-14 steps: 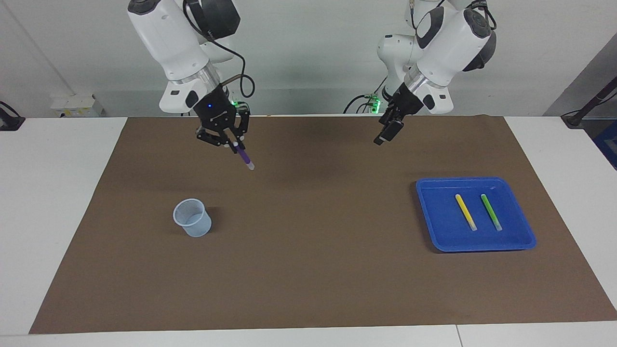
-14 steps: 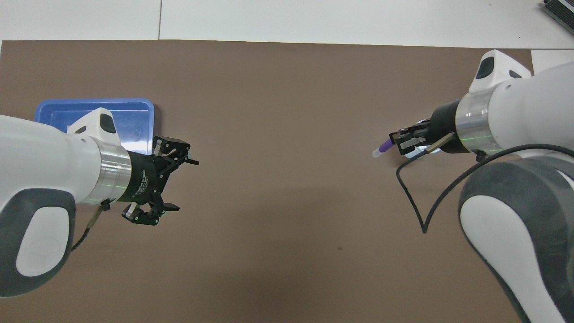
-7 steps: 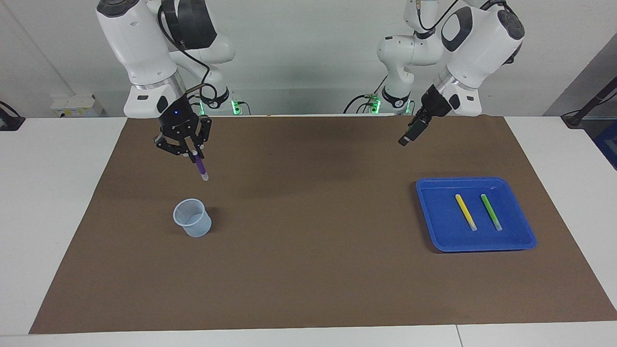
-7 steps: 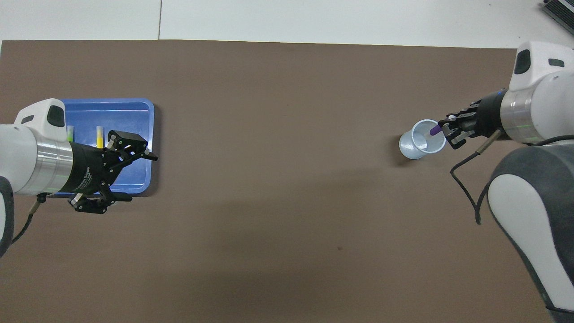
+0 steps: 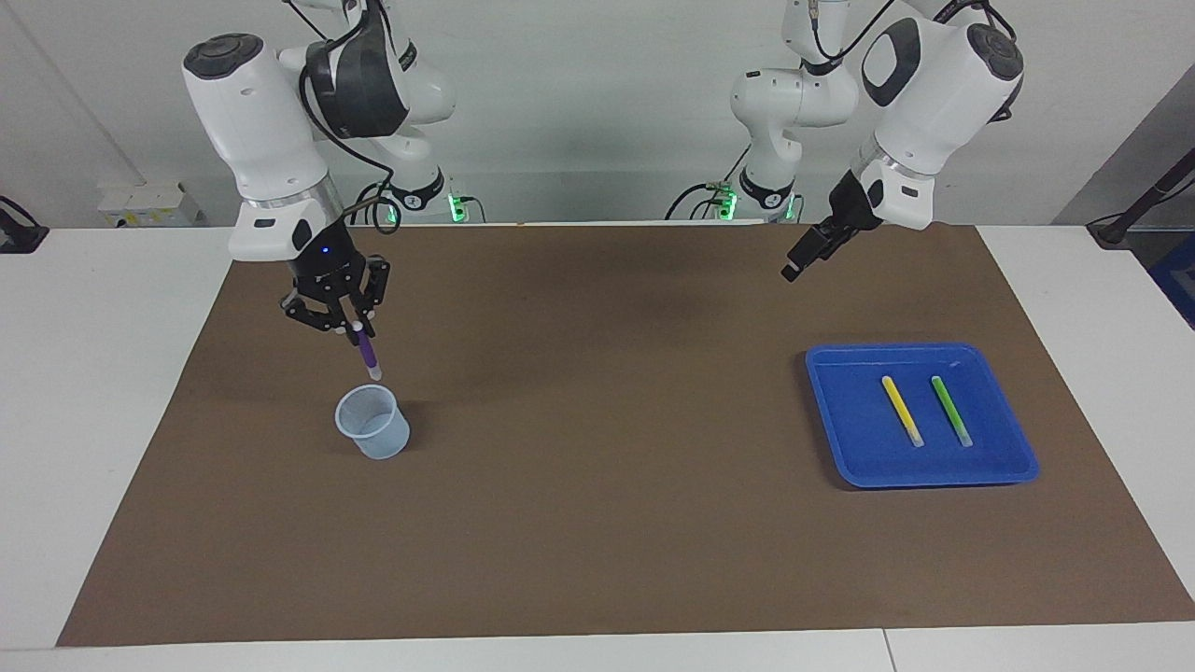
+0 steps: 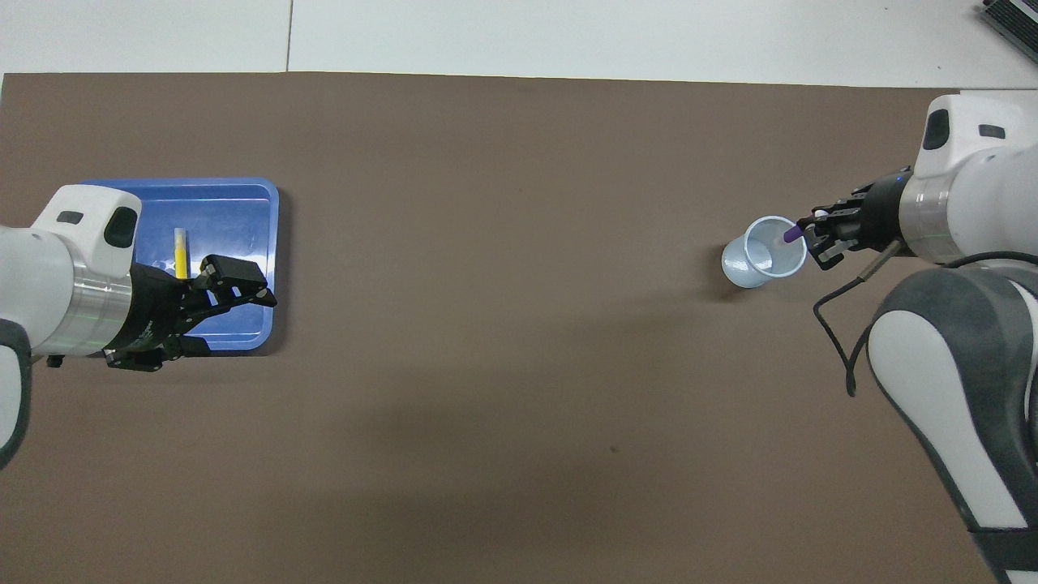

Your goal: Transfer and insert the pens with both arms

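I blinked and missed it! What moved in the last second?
The right claw, shut on the purple pen, carried it toward the right arm's end and down, over the cup. The open left claw swung over toward the blue tray. Cup, tray, yellow pen and green pen stayed put.

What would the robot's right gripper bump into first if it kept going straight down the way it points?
Probably the pale blue plastic cup: the right gripper points its purple marker pen down just above the rim.
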You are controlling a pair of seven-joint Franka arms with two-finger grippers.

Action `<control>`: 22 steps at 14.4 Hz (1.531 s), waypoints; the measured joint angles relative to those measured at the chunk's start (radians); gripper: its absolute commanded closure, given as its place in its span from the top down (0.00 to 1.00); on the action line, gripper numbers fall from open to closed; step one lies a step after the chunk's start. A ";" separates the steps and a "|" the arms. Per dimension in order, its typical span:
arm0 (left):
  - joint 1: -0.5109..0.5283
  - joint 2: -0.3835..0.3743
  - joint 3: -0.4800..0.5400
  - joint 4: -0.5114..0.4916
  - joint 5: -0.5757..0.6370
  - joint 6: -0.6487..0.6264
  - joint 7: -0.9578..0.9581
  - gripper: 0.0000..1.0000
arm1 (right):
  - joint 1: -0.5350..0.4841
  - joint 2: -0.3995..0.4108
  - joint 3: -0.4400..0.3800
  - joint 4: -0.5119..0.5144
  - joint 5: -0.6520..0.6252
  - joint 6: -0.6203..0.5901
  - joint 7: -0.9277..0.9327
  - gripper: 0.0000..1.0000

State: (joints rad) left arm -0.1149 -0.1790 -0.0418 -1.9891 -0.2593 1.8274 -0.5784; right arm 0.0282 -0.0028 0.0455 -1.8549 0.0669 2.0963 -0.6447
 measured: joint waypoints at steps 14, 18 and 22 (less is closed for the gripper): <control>0.150 0.177 0.000 0.005 0.201 0.258 0.525 1.00 | -0.063 0.031 0.002 -0.165 0.009 0.189 -0.033 0.26; 0.179 0.272 0.002 0.036 0.202 0.334 0.537 1.00 | -0.063 0.031 0.003 -0.165 0.009 0.189 -0.032 0.66; 0.234 0.400 0.002 0.077 0.203 0.404 0.598 0.89 | -0.063 0.031 0.003 -0.164 0.009 0.189 -0.032 0.75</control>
State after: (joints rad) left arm 0.1191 0.2212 -0.0396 -1.9124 -0.0564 2.2311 0.0200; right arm -0.0345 0.0279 0.0487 -2.0192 0.0760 2.2854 -0.6771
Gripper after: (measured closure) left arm 0.031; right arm 0.313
